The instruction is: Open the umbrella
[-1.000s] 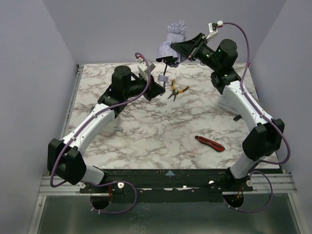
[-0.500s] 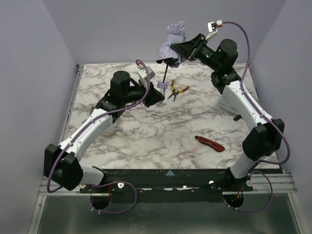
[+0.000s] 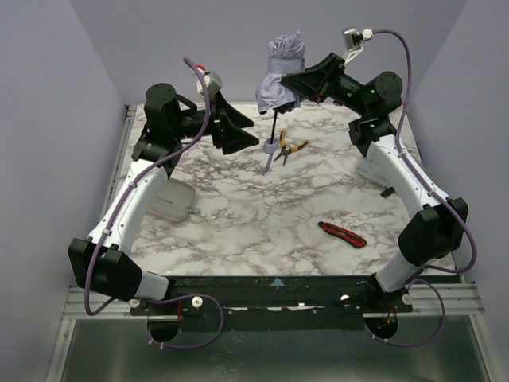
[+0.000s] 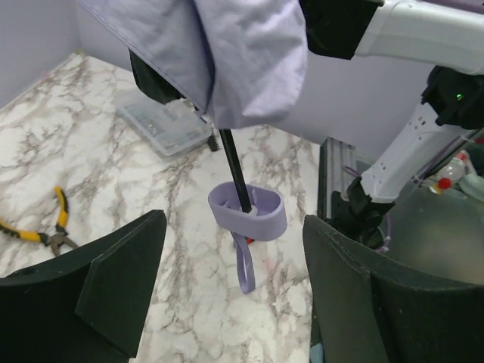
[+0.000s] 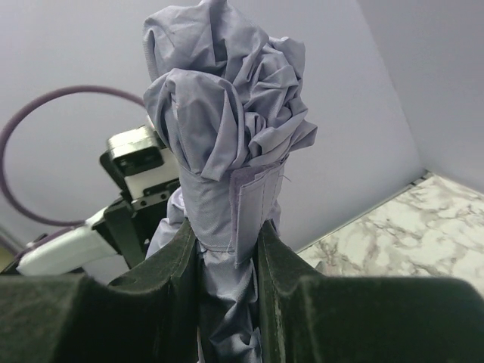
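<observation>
Right jaws pinch the folded umbrella, plain from right wrist; left jaws gape near its handle.

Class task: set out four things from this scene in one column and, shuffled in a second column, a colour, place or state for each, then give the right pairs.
1. umbrella
2. pliers
3. utility knife
4. left gripper

A. open, holding nothing
B. red and black, lying on the near right of the table
C. folded, held up in the air
D. yellow-handled, lying towards the far side

Pairs: 1-C, 2-D, 3-B, 4-A
</observation>
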